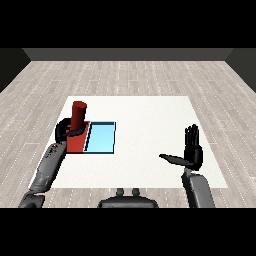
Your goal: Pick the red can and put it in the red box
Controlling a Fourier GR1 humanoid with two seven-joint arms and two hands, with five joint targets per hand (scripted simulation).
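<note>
The red can (pixel 78 115) stands upright over the far part of the red tray (pixel 76 144), on the left side of the table. My left hand (pixel 65 129) is curled round the can's lower part, and whether the can rests on the tray floor is hidden. To the right, my right hand (pixel 191 152) hovers above the table with straight fingers pointing up and the thumb stretched out to the left, holding nothing.
A light blue tray (pixel 101 138) lies right beside the red tray, touching its right side. The white table (pixel 150 120) stretches between the trays and my right hand. Grey wooden floor surrounds the table.
</note>
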